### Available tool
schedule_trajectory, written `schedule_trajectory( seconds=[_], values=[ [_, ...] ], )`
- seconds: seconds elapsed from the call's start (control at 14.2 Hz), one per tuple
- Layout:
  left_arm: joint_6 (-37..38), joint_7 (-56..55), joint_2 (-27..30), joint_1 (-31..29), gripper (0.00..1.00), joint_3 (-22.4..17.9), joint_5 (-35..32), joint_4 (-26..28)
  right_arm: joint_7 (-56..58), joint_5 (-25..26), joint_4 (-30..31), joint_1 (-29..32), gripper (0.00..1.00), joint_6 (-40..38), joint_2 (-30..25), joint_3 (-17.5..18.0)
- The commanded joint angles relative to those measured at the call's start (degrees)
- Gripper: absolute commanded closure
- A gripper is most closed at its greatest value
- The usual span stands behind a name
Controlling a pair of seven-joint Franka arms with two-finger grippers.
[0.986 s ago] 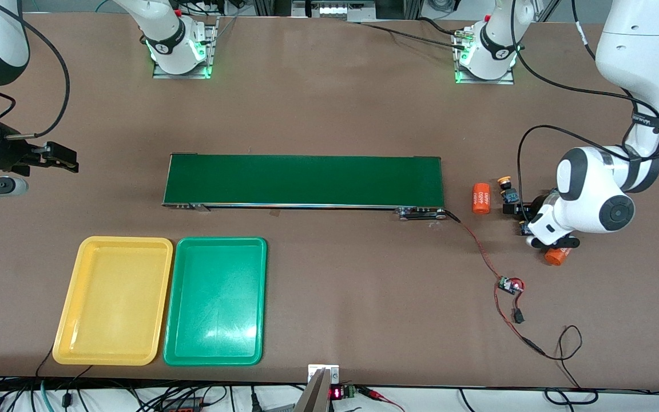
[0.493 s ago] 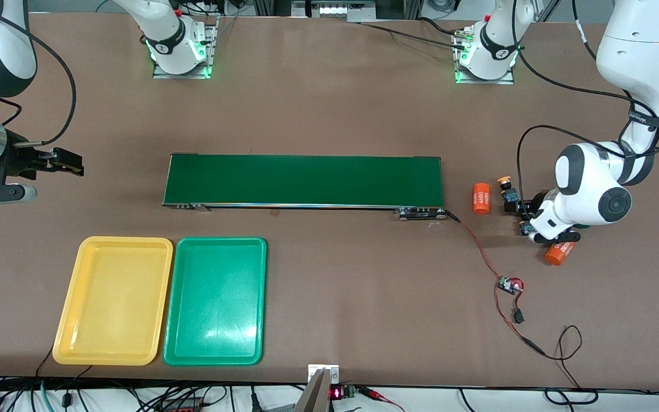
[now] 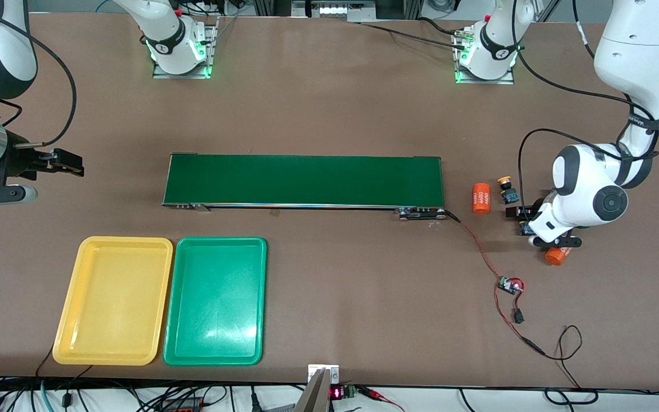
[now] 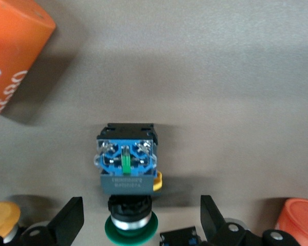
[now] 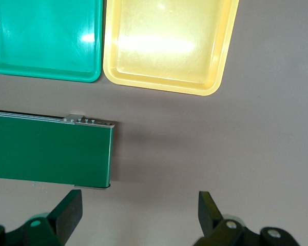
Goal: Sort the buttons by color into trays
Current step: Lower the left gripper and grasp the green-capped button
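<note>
I hold my left gripper [image 4: 138,225] spread wide over the green-capped push-button switch with black-and-blue body [image 4: 126,171], which lies beyond the long dark-green conveyor belt [image 3: 304,180] at the left arm's end, so the fingers can come down around it. My right gripper [image 5: 138,220] waits, also wide open, past the belt's other end, near the empty shallow yellow plastic tray [image 3: 113,300] and its green twin [image 3: 215,300], which lie nearer the front camera than the belt.

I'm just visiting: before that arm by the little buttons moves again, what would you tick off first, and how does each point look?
1. Left gripper open: ok.
2. Green button lies between its fingers: ok.
3. Gripper low enough to close on it: cannot tell.
4. Orange cylinder and yellow button clear of the fingers: ok.
5. Green tray and yellow tray hold nothing: ok.
6. Right gripper waits open over the table beside the conveyor belt end: ok.
</note>
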State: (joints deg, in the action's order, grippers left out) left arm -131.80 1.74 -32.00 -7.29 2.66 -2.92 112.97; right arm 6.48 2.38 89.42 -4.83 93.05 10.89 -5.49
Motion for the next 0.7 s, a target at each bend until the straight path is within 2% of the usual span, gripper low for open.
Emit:
schedule_trajectory(
  seconds=[0.0, 0.07, 0.14, 0.28, 0.42, 0.49, 0.63],
  values=[
    [-0.74, 1.16, -0.78, -0.27, 0.08, -0.02, -0.95, -0.73, 0.64, 0.26, 0.67, -0.09, 0.0, 0.38, -0.52, -0.22],
    [-0.65, 1.24, -0.69, -0.27, 0.36, -0.02, -1.03, -0.73, 0.64, 0.17, 0.67, -0.01, 0.0, 0.38, -0.52, -0.22],
    [-0.56, 1.07, -0.35, -0.19, 0.54, -0.02, -1.04, -0.73, 0.64, 0.17, 0.67, -0.01, 0.0, 0.38, -0.52, -0.22],
    [-0.04, 0.98, 0.88, -0.1, 0.8, 0.07, -1.04, -0.64, 0.64, 0.08, 0.67, -0.01, 0.0, 0.38, -0.52, -0.22],
    [0.75, 1.33, 1.76, -0.1, 0.95, 0.16, -1.04, -0.38, 0.64, -0.01, 0.67, -0.01, 0.0, 0.38, -0.52, -0.22],
    [1.63, 1.33, 2.12, -0.1, 1.0, 0.5, -1.04, -0.38, 0.64, -0.1, 0.67, -0.01, 0.0, 0.38, -0.52, -0.22],
    [4.95, 1.16, 4.65, -0.01, 1.0, 1.91, -0.95, -0.38, 0.55, -0.1, 0.67, -0.01, 0.0, 0.38, -0.52, -0.22]
  ],
)
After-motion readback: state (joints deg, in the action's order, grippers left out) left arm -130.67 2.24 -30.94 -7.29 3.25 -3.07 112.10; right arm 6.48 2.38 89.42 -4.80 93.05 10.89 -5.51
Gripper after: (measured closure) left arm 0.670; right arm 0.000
